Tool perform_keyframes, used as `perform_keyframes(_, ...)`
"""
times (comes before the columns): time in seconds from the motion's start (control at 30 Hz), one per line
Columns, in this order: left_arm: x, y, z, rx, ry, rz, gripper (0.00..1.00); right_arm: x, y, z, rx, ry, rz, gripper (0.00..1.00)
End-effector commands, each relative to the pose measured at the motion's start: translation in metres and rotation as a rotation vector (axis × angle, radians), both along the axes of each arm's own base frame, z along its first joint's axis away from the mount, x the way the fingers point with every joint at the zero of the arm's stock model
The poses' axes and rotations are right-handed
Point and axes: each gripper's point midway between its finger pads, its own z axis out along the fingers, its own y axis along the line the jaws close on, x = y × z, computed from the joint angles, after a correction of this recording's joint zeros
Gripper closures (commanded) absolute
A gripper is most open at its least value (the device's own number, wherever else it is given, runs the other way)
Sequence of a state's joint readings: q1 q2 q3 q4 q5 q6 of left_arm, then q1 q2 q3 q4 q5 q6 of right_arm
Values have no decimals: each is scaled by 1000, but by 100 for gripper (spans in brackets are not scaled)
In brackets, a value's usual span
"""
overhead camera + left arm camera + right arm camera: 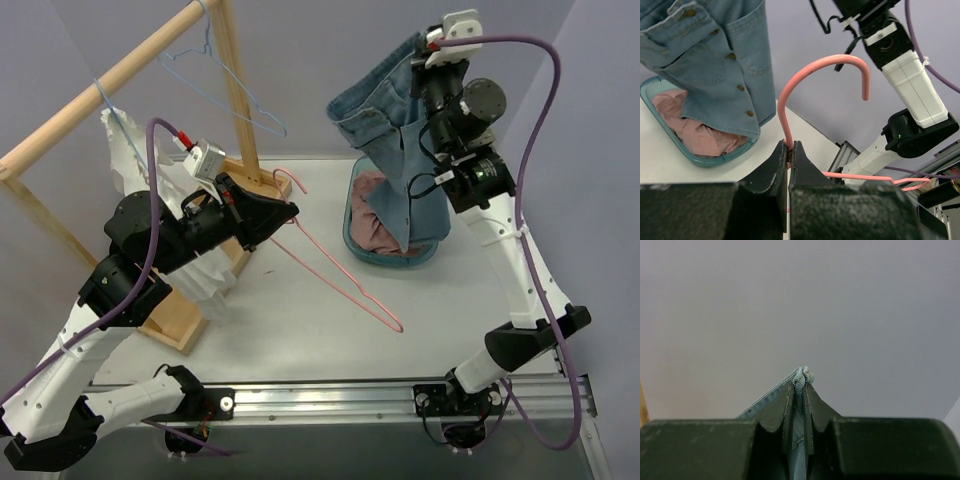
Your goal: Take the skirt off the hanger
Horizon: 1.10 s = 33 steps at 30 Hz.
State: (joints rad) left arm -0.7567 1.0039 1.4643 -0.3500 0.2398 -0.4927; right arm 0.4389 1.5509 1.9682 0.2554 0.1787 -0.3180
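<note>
The left gripper [788,146] is closed tight on the neck of the pink wire hanger [865,82], whose frame slants toward the worktop's centre. The right gripper [799,382] pinches the blue denim buttoned skirt [390,120]. The skirt is off the hanger, dangling over the teal plastic tub [349,238] by the far edge.

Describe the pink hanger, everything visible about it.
The pink hanger is a thin, smooth rod, plastic-coated wire by the look, bent into a curved hook and a long triangular body. It is bare: no garment hangs on it. The left hand is shut on its neck, just below the hook. From there the body slants out over the white table, and its far corner hangs in the air well above the surface. Nothing else touches it.
</note>
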Motion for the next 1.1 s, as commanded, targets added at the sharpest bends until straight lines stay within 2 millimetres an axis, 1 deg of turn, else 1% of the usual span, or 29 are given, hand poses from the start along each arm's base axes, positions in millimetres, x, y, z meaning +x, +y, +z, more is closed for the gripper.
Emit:
perform_keyframes(0.0, -3, 6, 4, -7, -22, 8, 98, -23, -14, 32, 107, -146, 1, 100)
perform_keyframes(0.03, -3, 7, 4, -3, -26, 10, 98, -15, -12, 17, 102, -123, -5, 100)
perform_keyframes(0.1, -3, 9, 1, 3, -25, 20, 98, -10, -13, 4, 102, -108, -17, 100)
perform_keyframes(0.13, -3, 10, 2, 3, -27, 25, 98, -9, -16, 1, 109, -111, -26, 100)
perform_keyframes(0.17, -3, 11, 1, 7, -27, 27, 98, -3, -15, -14, 100, -82, -31, 100)
perform_keyframes(0.2, -4, 11, 0, 12, -24, 27, 98, -1, -16, -20, 99, -75, -35, 100)
perform_keyframes(0.27, -5, 12, 1, 13, -27, 26, 98, 1, -25, -27, 109, -81, -51, 100)
perform_keyframes(0.3, -5, 12, 1, 14, -28, 26, 98, 7, -26, -40, 102, -58, -56, 100)
perform_keyframes(0.37, -6, 13, 0, 15, -27, 27, 98, 15, -37, -50, 105, -39, -69, 100)
perform_keyframes(0.4, -6, 13, -1, 17, -24, 27, 98, 19, -38, -61, 97, -16, -78, 100)
perform_keyframes(0.47, -6, 13, -1, 16, -22, 24, 98, 23, -44, -74, 93, 15, -98, 100)
perform_keyframes(0.53, -6, 12, -2, 14, -20, 22, 98, 22, -47, -93, 78, 70, -112, 100)
perform_keyframes(0.57, -6, 12, -3, 15, -17, 20, 98, 19, -50, -99, 85, 86, -116, 100)
perform_keyframes(0.6, -5, 11, -5, 18, -14, 20, 98, 10, -54, -114, 102, 114, -121, 100)
perform_keyframes(0.67, -4, 9, -7, 23, -9, 16, 98, -2, -59, -134, 103, 151, -129, 100)
perform_keyframes(0.7, -2, 7, -9, 29, -3, 15, 98, -17, -63, -133, 127, 144, -126, 100)
perform_keyframes(0.73, -2, 7, -9, 31, -4, 13, 98, -19, -64, -168, 107, 216, -136, 100)
perform_keyframes(0.77, -2, 5, -10, 34, -3, 7, 98, -24, -67, -180, 113, 241, -142, 100)
perform_keyframes(0.8, 0, 4, -11, 37, 0, 6, 98, -35, -72, -188, 149, 268, -145, 100)
perform_keyframes(0.83, 0, 4, -10, 36, -4, 7, 98, -36, -71, -211, 147, 321, -145, 100)
perform_keyframes(0.87, 1, 4, -9, 35, -5, 5, 98, -38, -70, -222, 145, 351, -136, 100)
perform_keyframes(0.9, 2, 2, -10, 35, -2, 2, 98, -37, -69, -242, 129, 415, -143, 100)
perform_keyframes(0.97, 2, 1, -8, 31, 0, -3, 98, -30, -60, -271, 133, 499, -119, 100)
perform_keyframes(1.0, 1, 0, -7, 24, 5, -12, 98, -22, -56, -297, 105, 572, -121, 100)
perform_keyframes(1.03, 0, 0, -5, 18, 4, -15, 98, -18, -44, -310, 147, 614, -74, 100)
perform_keyframes(1.07, -1, 0, -5, 15, 6, -17, 98, -14, -41, -317, 163, 642, -72, 100)
